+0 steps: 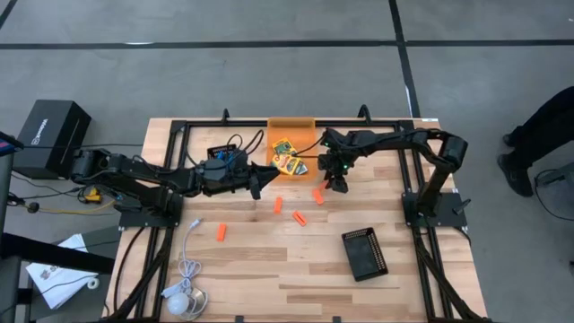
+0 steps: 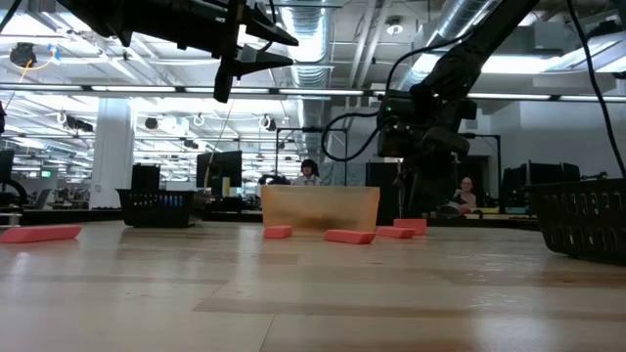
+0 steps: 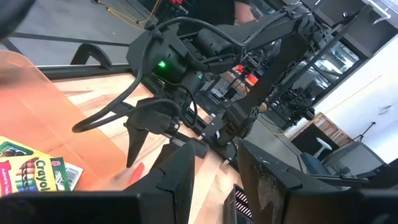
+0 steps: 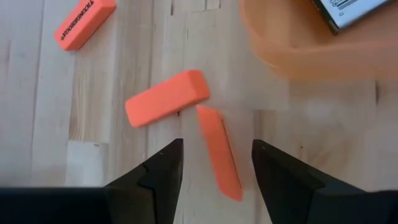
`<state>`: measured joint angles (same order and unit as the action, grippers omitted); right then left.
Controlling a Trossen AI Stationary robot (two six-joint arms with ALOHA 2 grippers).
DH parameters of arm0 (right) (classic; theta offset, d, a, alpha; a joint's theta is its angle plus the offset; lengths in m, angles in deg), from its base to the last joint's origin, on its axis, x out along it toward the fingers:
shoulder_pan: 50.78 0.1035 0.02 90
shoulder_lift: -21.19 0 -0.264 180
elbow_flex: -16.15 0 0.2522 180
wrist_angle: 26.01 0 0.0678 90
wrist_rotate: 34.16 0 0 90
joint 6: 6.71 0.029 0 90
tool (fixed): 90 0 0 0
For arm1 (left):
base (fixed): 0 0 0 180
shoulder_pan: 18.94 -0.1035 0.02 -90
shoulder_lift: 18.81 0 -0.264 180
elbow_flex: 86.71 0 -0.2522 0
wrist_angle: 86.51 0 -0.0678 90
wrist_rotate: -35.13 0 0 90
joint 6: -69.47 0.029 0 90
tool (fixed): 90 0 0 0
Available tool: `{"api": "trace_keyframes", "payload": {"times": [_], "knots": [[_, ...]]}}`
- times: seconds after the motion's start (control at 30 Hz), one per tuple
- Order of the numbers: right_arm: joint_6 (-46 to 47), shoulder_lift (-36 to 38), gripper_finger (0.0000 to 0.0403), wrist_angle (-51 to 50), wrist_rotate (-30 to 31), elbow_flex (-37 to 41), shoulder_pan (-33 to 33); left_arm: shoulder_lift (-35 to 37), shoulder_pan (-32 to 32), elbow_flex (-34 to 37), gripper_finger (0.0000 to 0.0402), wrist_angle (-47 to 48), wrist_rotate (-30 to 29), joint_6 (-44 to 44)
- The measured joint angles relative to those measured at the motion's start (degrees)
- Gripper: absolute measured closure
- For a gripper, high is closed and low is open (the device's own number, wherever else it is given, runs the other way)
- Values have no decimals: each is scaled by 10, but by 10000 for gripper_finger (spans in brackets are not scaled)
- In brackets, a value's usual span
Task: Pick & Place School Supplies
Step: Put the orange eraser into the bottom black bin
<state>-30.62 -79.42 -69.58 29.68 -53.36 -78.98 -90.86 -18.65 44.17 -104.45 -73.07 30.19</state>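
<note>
Step in hand, as I read it: pre-grasp on an orange piece. Right tool (image 4: pixel 214 165) hangs over the desk (image 1: pixel 269 269) just right of the orange bin's front corner, fingers apart, nothing between them yet. Right wrist view shows one orange eraser-like piece (image 4: pixel 219 152) lying flat directly under the gap, lengthwise along the finger line, with a second piece (image 4: pixel 166 98) touching or nearly touching its far end. A third (image 4: pixel 84 23) sits well apart.

Left tool (image 3: pixel 214 180) is raised beside the bin's left side, fingers apart, empty, pointing across at the right arm. Looks like it's waiting.

Crayon boxes (image 1: pixel 287 154) are already in the bin. Loose orange pieces are spread on the desk: four near the centre (image 1: pixel 279 205), one farther left (image 1: pixel 221 232). Can't spot the blue-handled scissors in any view.

Next move, my call: straight descent, close across the piece's narrow width, lift, short carry to the bin. Watch the neighbouring piece; a finger could clip it on the way down and skew the target.
</note>
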Motion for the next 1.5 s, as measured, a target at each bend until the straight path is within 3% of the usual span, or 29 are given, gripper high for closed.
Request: {"api": "trace_keyframes", "payload": {"times": [0.43,0.53,0.7,0.93,1.23,1.5], "knots": [[18,1,230,43,16,47,2,0,0,0,284,0,-1,0],[31,1,266,66,31,51,0,0,0,0,284,0,-1,0],[43,1,380,76,38,50,0,0,0,0,284,0,-1,0],[69,10,382,30,-11,51,-1,0,0,0,284,0,-3,11],[145,135,382,-1,-69,50,16,0,0,0,284,0,-3,20],[209,267,382,-140,-63,57,92,0,0,0,284,-2,-2,34]]}}
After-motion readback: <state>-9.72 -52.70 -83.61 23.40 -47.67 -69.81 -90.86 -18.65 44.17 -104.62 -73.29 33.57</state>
